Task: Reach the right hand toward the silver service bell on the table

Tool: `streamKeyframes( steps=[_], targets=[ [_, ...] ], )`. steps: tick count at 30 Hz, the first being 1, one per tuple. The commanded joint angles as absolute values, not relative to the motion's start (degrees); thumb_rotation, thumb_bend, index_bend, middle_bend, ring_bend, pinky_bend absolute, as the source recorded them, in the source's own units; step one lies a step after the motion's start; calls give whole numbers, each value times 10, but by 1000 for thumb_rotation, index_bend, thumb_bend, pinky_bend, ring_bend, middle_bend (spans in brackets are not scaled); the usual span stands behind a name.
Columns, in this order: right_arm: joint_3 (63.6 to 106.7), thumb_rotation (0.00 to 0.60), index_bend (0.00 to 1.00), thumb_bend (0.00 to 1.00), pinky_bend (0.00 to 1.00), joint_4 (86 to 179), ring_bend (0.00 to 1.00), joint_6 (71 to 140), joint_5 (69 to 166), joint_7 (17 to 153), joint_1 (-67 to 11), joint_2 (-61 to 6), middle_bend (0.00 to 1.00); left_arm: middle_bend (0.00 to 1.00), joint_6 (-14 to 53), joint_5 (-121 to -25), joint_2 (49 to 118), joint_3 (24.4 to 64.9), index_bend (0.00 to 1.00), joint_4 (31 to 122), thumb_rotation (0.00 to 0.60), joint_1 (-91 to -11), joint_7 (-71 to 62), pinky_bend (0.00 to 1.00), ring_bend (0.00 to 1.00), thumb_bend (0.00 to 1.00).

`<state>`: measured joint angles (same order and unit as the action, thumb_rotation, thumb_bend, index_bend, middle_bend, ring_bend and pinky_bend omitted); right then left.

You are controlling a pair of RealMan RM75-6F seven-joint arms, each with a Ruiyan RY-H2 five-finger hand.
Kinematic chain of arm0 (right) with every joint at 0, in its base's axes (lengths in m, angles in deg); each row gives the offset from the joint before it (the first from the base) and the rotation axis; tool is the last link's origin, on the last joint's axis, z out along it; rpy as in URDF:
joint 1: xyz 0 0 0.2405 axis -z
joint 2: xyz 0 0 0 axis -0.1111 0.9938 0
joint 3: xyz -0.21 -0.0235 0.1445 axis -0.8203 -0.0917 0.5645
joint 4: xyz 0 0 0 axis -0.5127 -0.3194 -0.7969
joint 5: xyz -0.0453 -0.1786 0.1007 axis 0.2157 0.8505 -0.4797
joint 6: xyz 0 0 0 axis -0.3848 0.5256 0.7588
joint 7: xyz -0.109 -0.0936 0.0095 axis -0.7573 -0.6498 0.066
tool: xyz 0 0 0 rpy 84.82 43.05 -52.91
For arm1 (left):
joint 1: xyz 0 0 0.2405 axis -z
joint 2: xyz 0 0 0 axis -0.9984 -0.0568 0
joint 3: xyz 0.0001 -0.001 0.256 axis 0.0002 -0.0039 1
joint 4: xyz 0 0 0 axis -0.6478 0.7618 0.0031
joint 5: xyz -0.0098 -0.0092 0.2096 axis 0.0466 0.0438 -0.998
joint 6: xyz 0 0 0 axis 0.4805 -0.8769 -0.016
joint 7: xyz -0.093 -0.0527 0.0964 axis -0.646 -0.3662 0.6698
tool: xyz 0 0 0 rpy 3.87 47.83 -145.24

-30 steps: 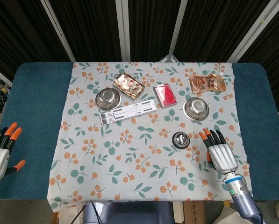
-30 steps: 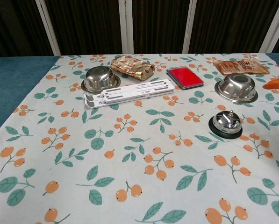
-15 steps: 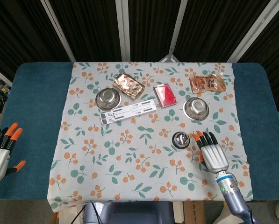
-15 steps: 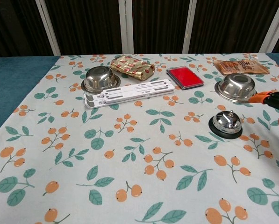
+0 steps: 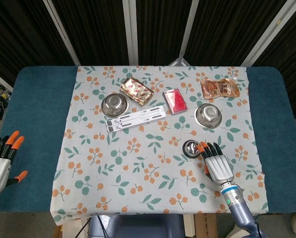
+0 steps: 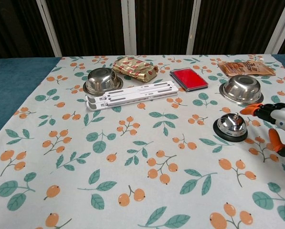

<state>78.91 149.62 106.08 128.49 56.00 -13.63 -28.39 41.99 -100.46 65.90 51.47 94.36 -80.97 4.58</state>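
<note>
The silver service bell (image 5: 192, 148) (image 6: 231, 125) sits on its black base on the floral cloth, right of centre. My right hand (image 5: 216, 164) (image 6: 276, 121) hovers just right of the bell, flat, with its orange-tipped fingers (image 5: 204, 148) spread and holding nothing. Its fingertips reach the bell's right edge in the head view; touching cannot be told. My left hand (image 5: 0, 163) hangs open over the table's left edge, over the blue cloth, far from the bell.
Two steel bowls (image 5: 208, 114) (image 5: 114, 104) stand behind the bell at right and left. A white slotted rack (image 5: 136, 117), a red box (image 5: 175, 101), a gold packet (image 5: 136, 90) and an orange pouch (image 5: 219, 88) lie further back.
My right hand has moved left and down toward the cloth, from well right of the bell to right beside it. The left hand stays put.
</note>
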Motion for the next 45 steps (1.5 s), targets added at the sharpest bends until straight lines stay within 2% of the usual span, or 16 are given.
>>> streamKeyframes(
  steps=[1, 29, 41, 43, 45],
  targets=[
    [790, 600, 0, 924, 0, 1493, 0, 1059, 1280, 555, -139, -289, 0, 0, 420, -1005, 659, 515, 0, 943, 600, -810, 45, 0, 0, 0],
    [778, 600, 0, 924, 0, 1478, 0, 1053, 1249, 529, -150, -315, 0, 0, 416, -1003, 657, 516, 0, 946, 600, -809, 41, 0, 0, 0],
    [827, 600, 0, 923, 0, 1542, 0, 1104, 1277, 542, -162, -277, 0, 0, 416, -1001, 658, 516, 0, 944, 600, -810, 39, 0, 0, 0],
    [834, 600, 0, 879, 0, 1558, 0, 1113, 1277, 544, -161, -263, 0, 0, 417, -1002, 658, 516, 0, 944, 600, -810, 38, 0, 0, 0],
    [838, 600, 0, 770, 0, 1576, 0, 1123, 1280, 549, -156, -242, 0, 0, 417, -1002, 657, 516, 0, 945, 600, -810, 37, 0, 0, 0]
  ],
)
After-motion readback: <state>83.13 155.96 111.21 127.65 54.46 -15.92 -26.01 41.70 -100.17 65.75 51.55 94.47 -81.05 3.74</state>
